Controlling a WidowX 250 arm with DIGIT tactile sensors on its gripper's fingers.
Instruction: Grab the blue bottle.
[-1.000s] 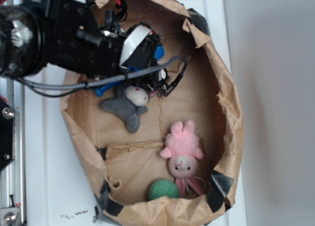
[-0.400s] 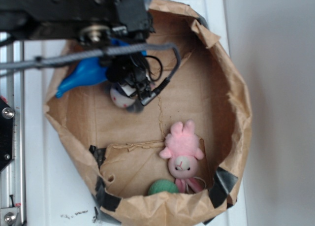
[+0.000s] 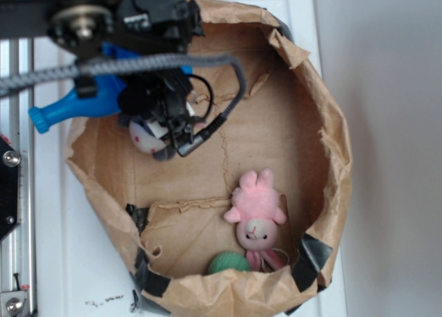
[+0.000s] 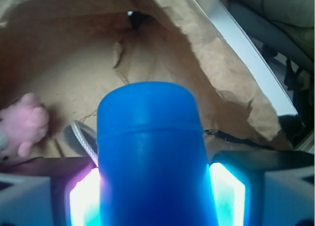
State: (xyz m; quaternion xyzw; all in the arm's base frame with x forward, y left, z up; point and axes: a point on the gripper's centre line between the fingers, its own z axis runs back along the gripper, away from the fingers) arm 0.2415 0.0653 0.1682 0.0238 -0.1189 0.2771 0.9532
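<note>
Glossy smooth plastic blue bottle [image 4: 155, 157], crinkled matt brown paper bag [image 3: 324, 151], fuzzy pink plush bunny [image 3: 255, 210]

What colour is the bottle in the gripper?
Bright blue bottle; gripper clamps it, clearest in the wrist view.

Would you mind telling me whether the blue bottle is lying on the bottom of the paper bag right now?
No, the blue bottle is held in the gripper, its neck jutting past the paper bag's rim.

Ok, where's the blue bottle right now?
The blue bottle is held in the claw, upper left in the exterior view, its neck sticking out past the left rim of the paper bag, above the gray plush.
</note>
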